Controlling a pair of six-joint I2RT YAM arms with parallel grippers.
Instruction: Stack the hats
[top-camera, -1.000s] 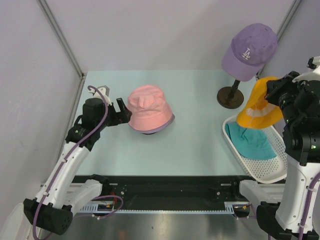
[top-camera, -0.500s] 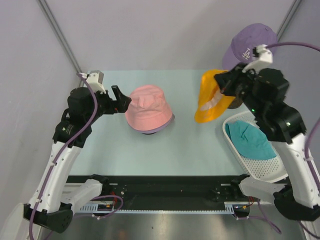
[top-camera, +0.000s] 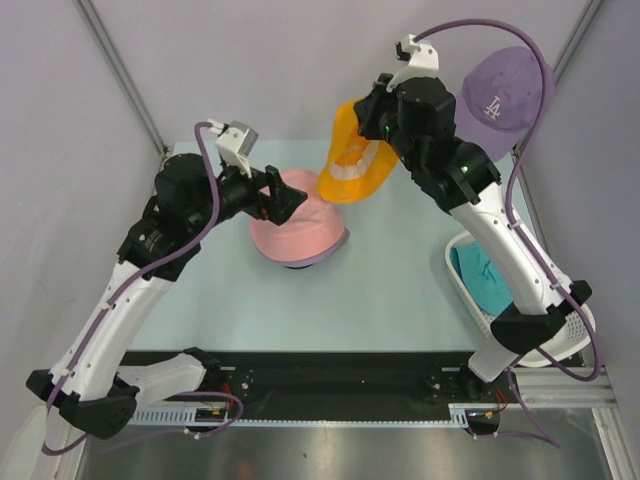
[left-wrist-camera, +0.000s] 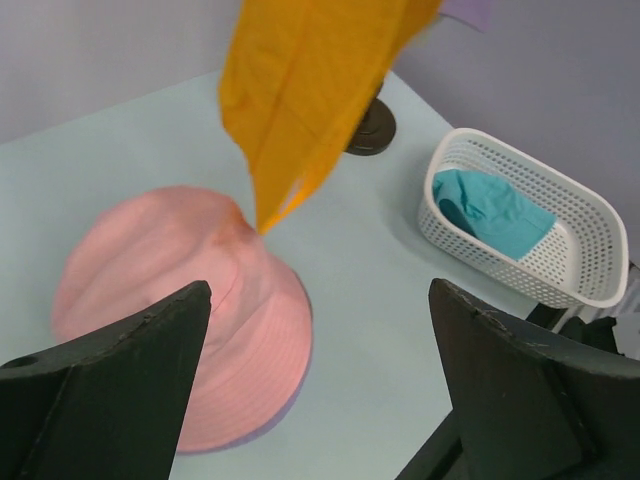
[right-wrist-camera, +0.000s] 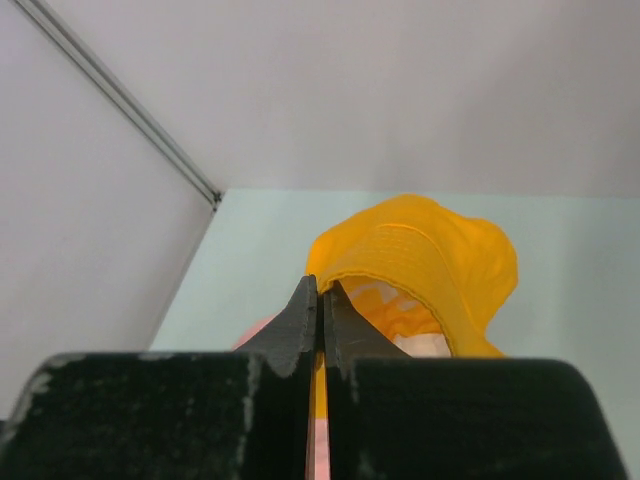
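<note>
Orange hat now over rim of pink hat, in clenched right tool; left tool agape.

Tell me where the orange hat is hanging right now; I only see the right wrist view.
Observer: The orange hat hangs in the air at the far right side of the pink hat.
Operator: Where's the left arm?
Observer: The left gripper hovers at the pink hat's left side, jaws wide open.
Operator: Any hats remaining elsewhere?
Observer: A teal hat lies in the white basket.
</note>
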